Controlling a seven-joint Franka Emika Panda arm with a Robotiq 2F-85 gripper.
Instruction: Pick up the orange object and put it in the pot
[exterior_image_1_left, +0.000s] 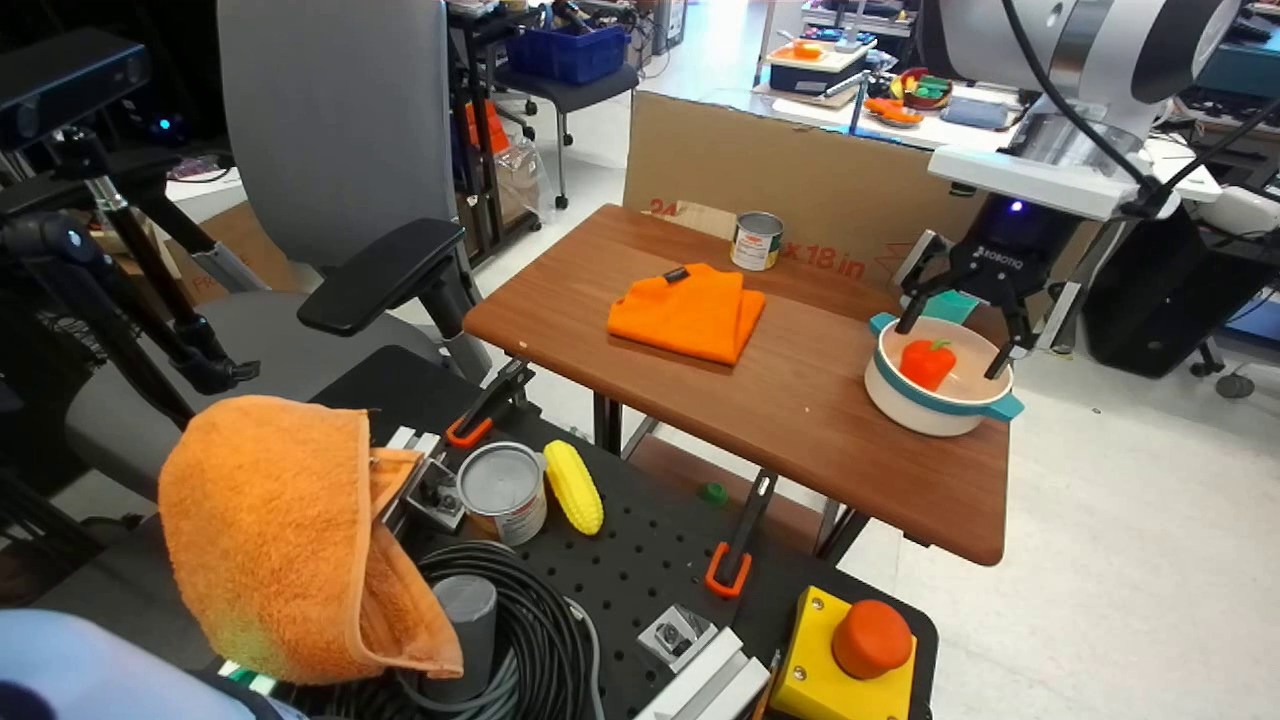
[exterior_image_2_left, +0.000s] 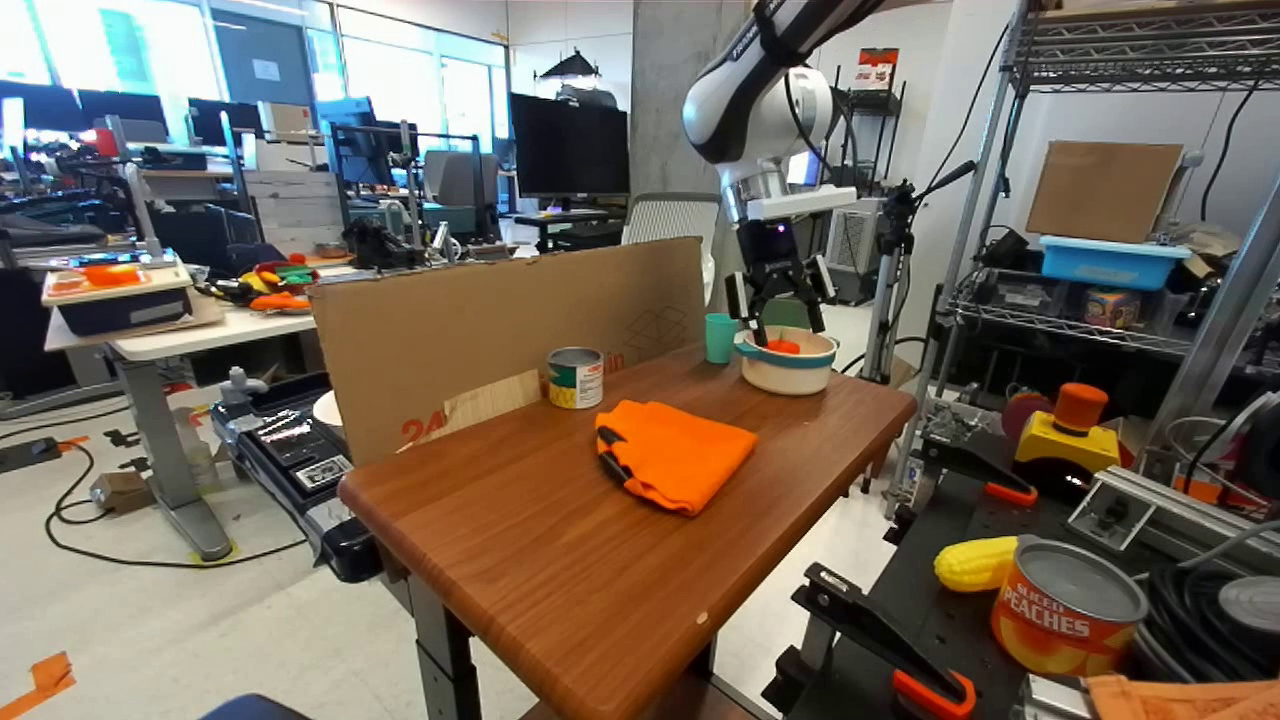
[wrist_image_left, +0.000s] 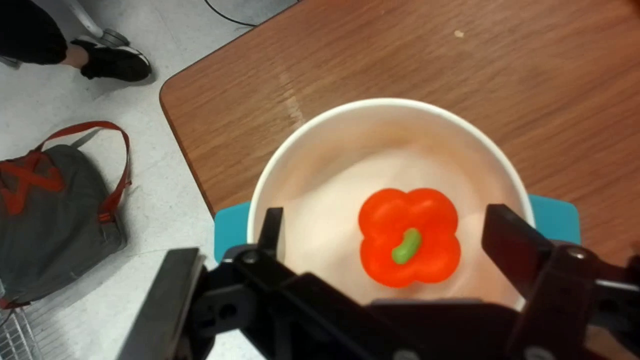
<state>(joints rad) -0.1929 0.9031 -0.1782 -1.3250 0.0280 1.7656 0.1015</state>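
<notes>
The orange object, a red-orange toy bell pepper (exterior_image_1_left: 925, 368) with a short green stem, sits inside the pot. It also shows in the wrist view (wrist_image_left: 410, 220), and its top shows in an exterior view (exterior_image_2_left: 783, 347). The pot (exterior_image_1_left: 925, 415) is round and white with a teal rim band and handles, standing at the table's end; it shows too in an exterior view (exterior_image_2_left: 790, 378) and the wrist view (wrist_image_left: 387, 102). My gripper (exterior_image_1_left: 950, 350) points down over the pot, open and empty. In the wrist view (wrist_image_left: 383, 214) its fingers stand wide on both sides of the pepper, apart from it.
A folded orange cloth (exterior_image_1_left: 690, 315) lies mid-table. A metal can (exterior_image_1_left: 757, 242) stands by the cardboard panel (exterior_image_2_left: 500, 320) along the table's back edge. A teal cup (exterior_image_2_left: 719, 338) stands beside the pot. The table edge (wrist_image_left: 187, 150) is close to the pot.
</notes>
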